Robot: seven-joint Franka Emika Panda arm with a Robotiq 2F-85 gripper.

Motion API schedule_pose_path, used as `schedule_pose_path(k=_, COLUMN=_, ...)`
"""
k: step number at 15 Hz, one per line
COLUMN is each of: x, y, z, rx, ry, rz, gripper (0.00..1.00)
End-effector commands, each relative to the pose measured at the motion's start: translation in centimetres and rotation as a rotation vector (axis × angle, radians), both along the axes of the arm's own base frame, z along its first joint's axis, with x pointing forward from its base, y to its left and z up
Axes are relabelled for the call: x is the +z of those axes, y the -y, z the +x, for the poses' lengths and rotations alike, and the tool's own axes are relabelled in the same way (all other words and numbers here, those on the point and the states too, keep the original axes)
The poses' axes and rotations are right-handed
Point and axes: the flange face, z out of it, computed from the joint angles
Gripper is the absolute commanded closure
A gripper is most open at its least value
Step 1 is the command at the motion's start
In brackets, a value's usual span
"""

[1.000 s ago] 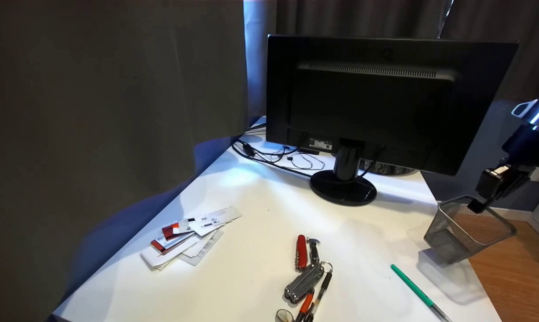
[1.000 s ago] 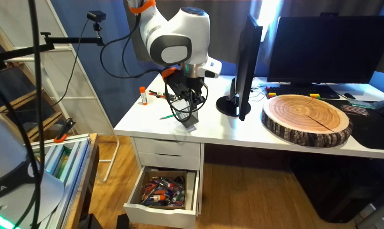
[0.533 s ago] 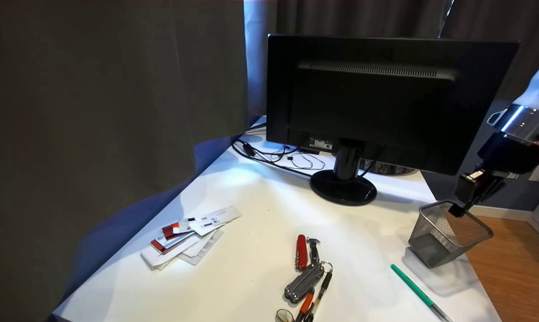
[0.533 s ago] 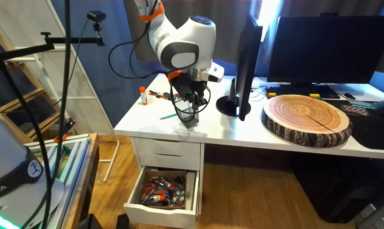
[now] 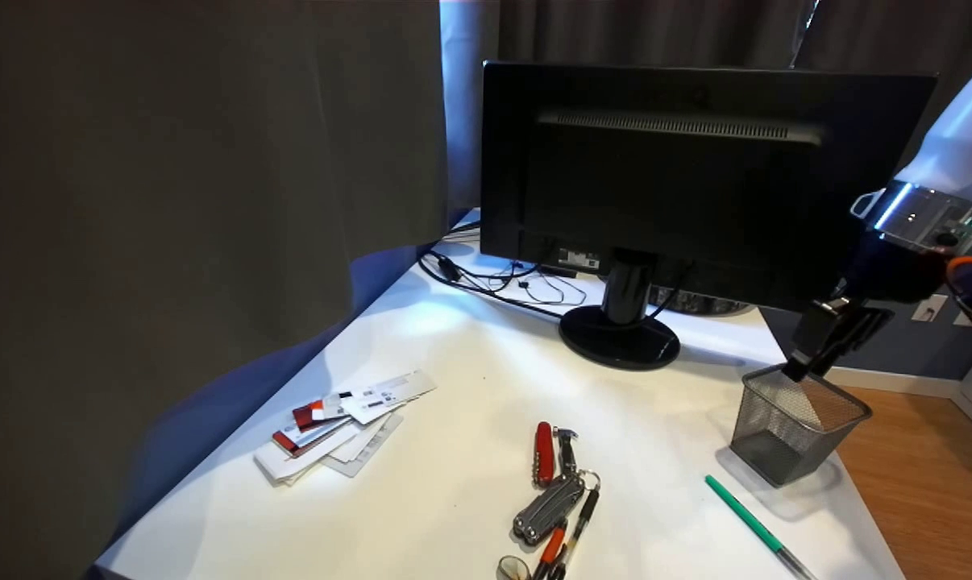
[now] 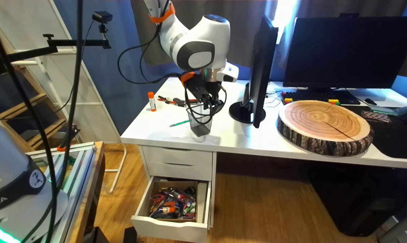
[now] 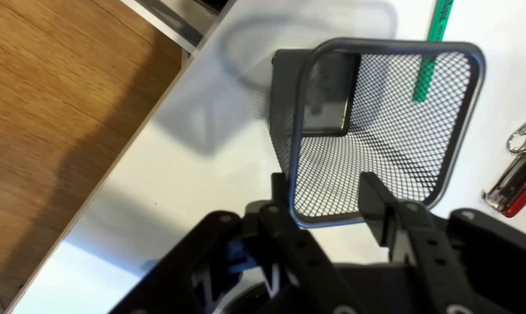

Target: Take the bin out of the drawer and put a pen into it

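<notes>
The bin (image 5: pixel 788 439), a dark grey mesh cup with a square rim, stands upright on the desk near its edge. It also shows in an exterior view (image 6: pixel 199 129), partly behind cables, and in the wrist view (image 7: pixel 389 46). My gripper (image 7: pixel 326 187) is open at the bin's rim, its fingers well apart. One finger is just outside the rim, close to it or touching; the other is over the bin's inside. It also shows in an exterior view (image 5: pixel 808 366). The green pen (image 5: pixel 744 513) lies on the desk beside the bin, also seen in an exterior view (image 6: pixel 179 123) and the wrist view (image 7: pixel 440 19).
A red pocket knife (image 5: pixel 543 453) and a multitool (image 5: pixel 549 511) lie near the pen. Cards (image 5: pixel 385 396) lie farther off. A monitor (image 5: pixel 679 185) stands behind the bin. A glue stick (image 6: pixel 152 102) stands on the desk. The lower drawer (image 6: pixel 173 229) is open, holding a cluttered box.
The bin, tilted in my gripper at the desk edge, has moved inward and come down upright on the desk. My gripper's fingers have opened. The pen has not moved.
</notes>
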Motion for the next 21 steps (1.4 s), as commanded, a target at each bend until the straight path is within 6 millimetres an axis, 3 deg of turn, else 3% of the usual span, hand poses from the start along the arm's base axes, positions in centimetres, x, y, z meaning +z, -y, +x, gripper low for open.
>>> schedule_pose_path(k=1, x=3.0, y=-2.5, z=-0.3, rx=0.034, ry=0.030, rz=-0.031, gripper=0.20)
schedule_pose_path(k=4, x=5.1, y=-5.1, z=-1.5, rx=0.091, ry=0.069, rz=-0.045, gripper=0.01)
schedule_pose_path(k=7, x=5.6, y=-8.1, z=-3.3, rx=0.176, ry=0.080, rz=-0.057, gripper=0.00)
schedule_pose_path(k=12, x=3.4, y=-11.9, z=-6.4, rx=0.305, ry=0.017, rz=-0.110, gripper=0.00)
schedule_pose_path(k=16, x=1.9, y=-13.6, z=-8.0, rx=0.389, ry=-0.008, rz=-0.140, gripper=0.00)
schedule_pose_path(k=17, x=2.3, y=-12.6, z=-8.0, rx=0.357, ry=-0.002, rz=-0.115, gripper=0.00)
schedule_pose_path(k=21, x=1.7, y=-13.1, z=-8.3, rx=0.377, ry=-0.006, rz=-0.121, gripper=0.00)
